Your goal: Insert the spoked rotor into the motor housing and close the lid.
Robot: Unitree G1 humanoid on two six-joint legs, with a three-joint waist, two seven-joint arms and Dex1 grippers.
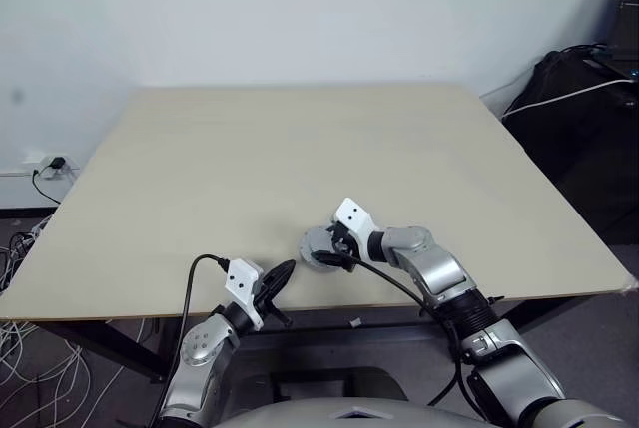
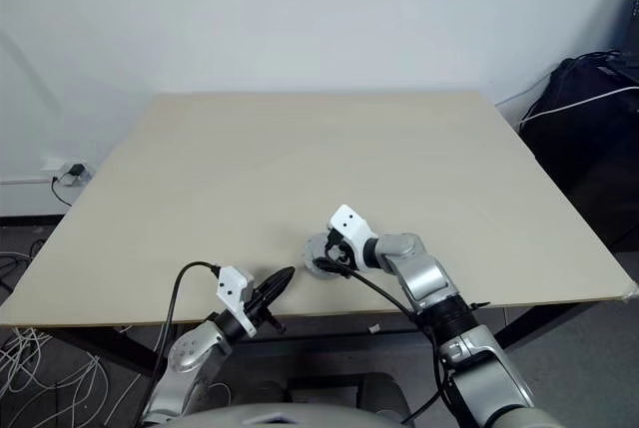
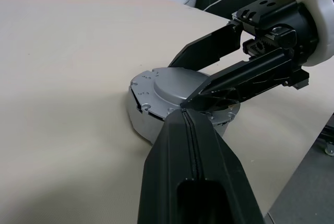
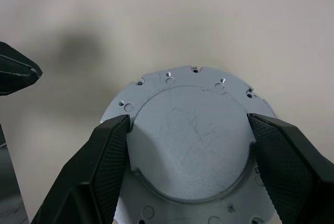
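Nearest you, your left pincer (image 1: 281, 275) is pressed together, empty, just beside the lid (image 4: 190, 145). The lid lies flat near the table (image 1: 300, 149) front edge. Your right pincer (image 4: 189, 169) straddles it, fingers (image 4: 112, 156) spread at opposite sides of its raised centre.

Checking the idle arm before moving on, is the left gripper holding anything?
No, the left gripper is shut on nothing, its fingers pressed together just short of the grey lid on the table.
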